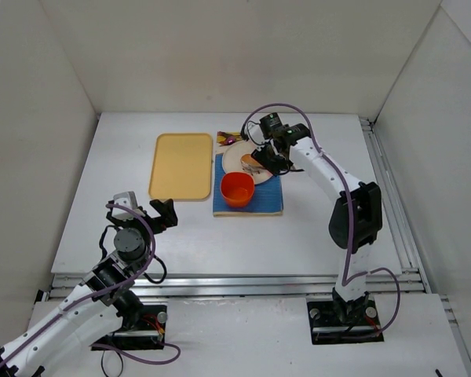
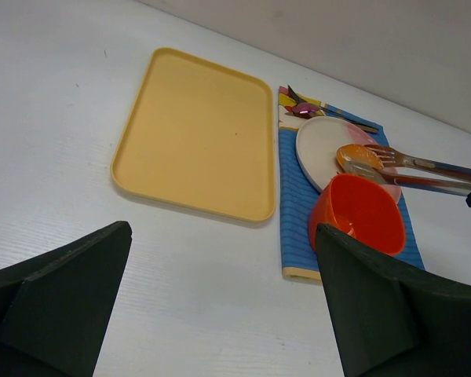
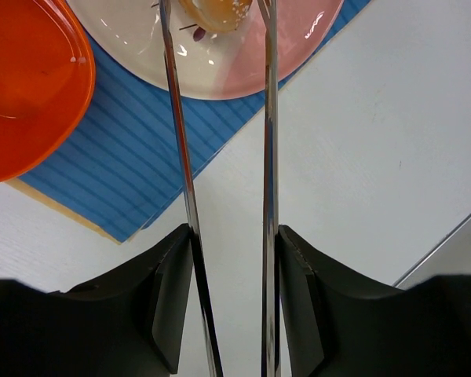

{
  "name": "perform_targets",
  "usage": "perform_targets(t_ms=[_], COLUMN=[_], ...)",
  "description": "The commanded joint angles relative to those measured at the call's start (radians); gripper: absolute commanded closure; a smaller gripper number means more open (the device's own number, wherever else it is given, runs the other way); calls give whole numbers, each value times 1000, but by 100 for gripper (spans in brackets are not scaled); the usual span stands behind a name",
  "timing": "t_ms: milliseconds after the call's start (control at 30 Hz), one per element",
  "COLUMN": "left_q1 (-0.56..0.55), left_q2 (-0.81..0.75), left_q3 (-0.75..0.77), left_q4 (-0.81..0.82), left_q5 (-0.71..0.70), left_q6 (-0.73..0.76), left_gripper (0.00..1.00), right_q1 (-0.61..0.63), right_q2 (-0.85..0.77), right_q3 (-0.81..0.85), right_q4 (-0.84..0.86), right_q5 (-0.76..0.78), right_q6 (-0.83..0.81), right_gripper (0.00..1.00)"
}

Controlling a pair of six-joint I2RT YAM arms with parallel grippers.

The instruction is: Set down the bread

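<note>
The bread (image 1: pixel 253 162) is a small golden-brown bun on the pink-and-white plate (image 1: pixel 235 159). It also shows in the left wrist view (image 2: pixel 355 155) and at the top of the right wrist view (image 3: pixel 216 9). My right gripper (image 3: pixel 231 251) is shut on metal tongs (image 3: pixel 267 141). The tong tips stand on either side of the bread, over the plate (image 3: pixel 282 47). I cannot tell whether the bread is lifted off the plate. My left gripper (image 2: pixel 220 314) is open and empty, low over bare table at the near left (image 1: pixel 153 214).
An orange-red cup (image 1: pixel 238 189) stands on a blue striped mat (image 1: pixel 267 200) just in front of the plate. A yellow tray (image 1: pixel 181 166) lies left of the mat. Small utensils (image 1: pixel 229 139) lie behind the plate. White walls enclose the table.
</note>
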Motion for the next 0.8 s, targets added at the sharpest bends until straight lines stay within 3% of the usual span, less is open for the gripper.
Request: perform_targets(t_ms=[0, 267, 767], left_q1=[8, 8, 8], left_q2=[5, 11, 2], left_q3=[31, 39, 37], left_q4=[55, 55, 52], left_q5=[-19, -3, -9], left_q6=[-6, 1, -1], left_gripper=[1, 1, 0], right_q1=[2, 4, 13], right_q2=[-3, -44, -156], right_q3=[55, 75, 127], right_q4=[13, 14, 14], right_q5=[24, 23, 20], right_q6=[11, 12, 15], right_gripper=[58, 52, 54])
